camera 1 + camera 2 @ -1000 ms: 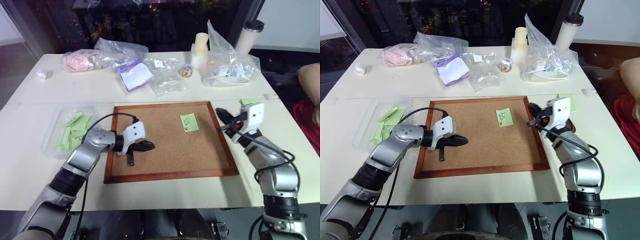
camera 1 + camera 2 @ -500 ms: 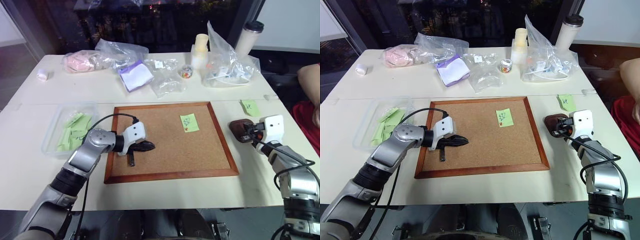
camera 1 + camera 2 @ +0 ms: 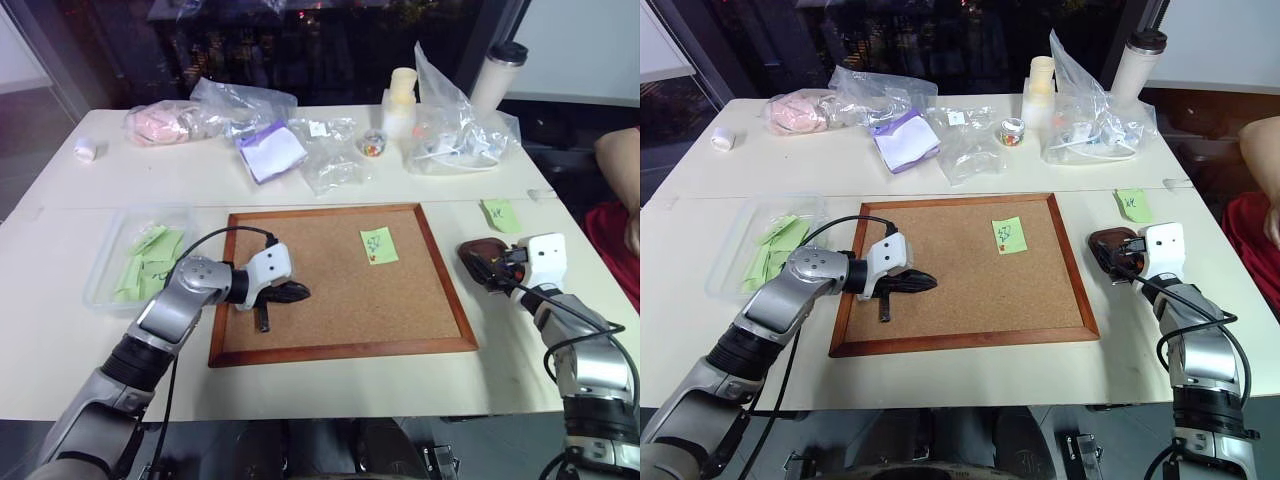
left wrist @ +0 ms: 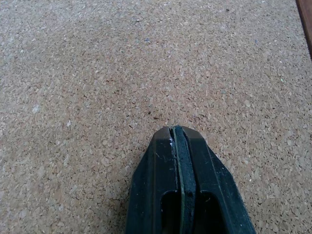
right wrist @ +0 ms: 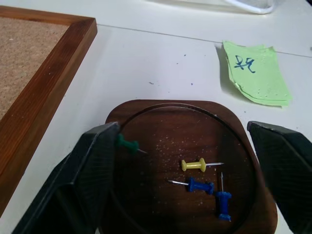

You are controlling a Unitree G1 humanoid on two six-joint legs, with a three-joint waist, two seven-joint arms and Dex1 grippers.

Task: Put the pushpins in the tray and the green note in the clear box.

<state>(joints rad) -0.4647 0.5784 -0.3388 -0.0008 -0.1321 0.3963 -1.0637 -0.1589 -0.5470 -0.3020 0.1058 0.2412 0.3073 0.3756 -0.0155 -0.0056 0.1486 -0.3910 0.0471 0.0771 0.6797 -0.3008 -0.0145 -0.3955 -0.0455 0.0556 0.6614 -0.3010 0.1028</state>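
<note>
Right wrist view: tray (image 5: 146,117), dark reddish-brown, rounded, shallow. Inside lie four pushpins: one yellow (image 5: 193,165), two blue (image 5: 201,186), one green (image 5: 127,144) touching the inner face of one finger. Fine pale specks dot the tray floor. The head views do not resolve these pins.

Right gripper (image 5: 190,195): fingers spread wide to either side of the tray, holding nothing.

Left wrist view: left gripper (image 4: 181,161), fingers pressed flat together, tip just over bare cork. Head views place it over the left part of the corkboard (image 3: 300,352).

Green note (image 3: 378,245): light-green square slip with dark scribbles, lying on the cork near the board's far right corner, a small red dot at its lower edge.

Second green slip (image 5: 256,73): on the table beyond the tray, apart from it.

Clear box (image 3: 100,272): at the table's left, just beside the board's frame, green slips lying in it.

Open room: bare table between board frame and tray; bare cork between the left gripper and the note. Far table edge is crowded with plastic bags (image 3: 330,160).
</note>
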